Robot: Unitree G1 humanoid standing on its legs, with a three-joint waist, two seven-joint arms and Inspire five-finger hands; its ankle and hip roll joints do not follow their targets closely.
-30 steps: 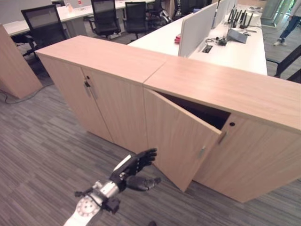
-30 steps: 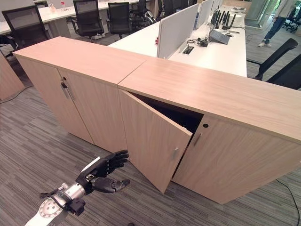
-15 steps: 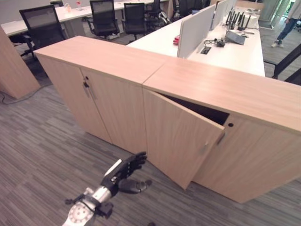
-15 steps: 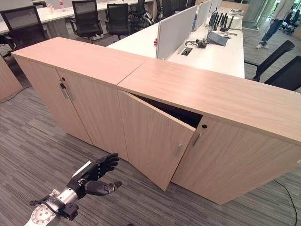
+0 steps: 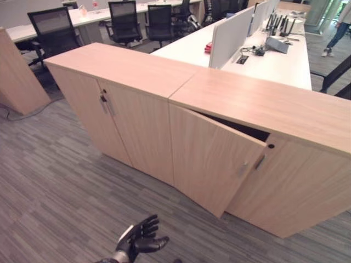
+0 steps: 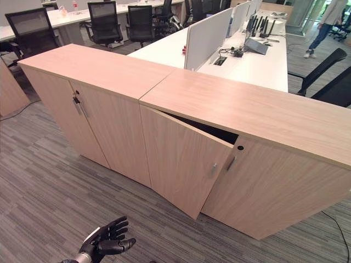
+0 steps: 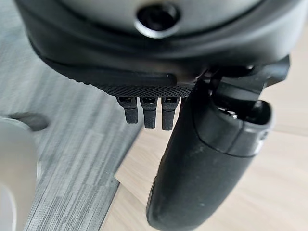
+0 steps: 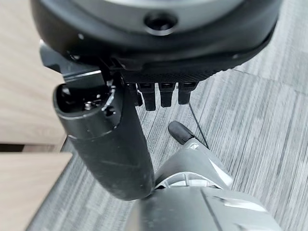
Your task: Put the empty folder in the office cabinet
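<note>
The light wooden office cabinet [image 5: 258, 104] stands in front of me, its left door [image 5: 211, 159] swung partly out and a dark gap showing behind the door's top edge. My left hand [image 5: 137, 241] hangs low over the carpet, well in front of and below that door, fingers spread, holding nothing. The left wrist view shows that hand's thumb [image 7: 207, 159] and straight fingers above the carpet and wood. In the right wrist view my right hand [image 8: 106, 144] has straight fingers and is empty above the grey carpet.
A second cabinet [image 5: 109, 109] with both doors closed adjoins on the left. Behind are white desks with a partition [image 5: 230, 33], office chairs [image 5: 52, 27], and a person [image 5: 337, 27] at the far right. A wooden panel [image 5: 16, 76] leans at the left edge.
My left hand has dropped from near the ajar door's lower edge down to the bottom of the view. The door stays ajar.
</note>
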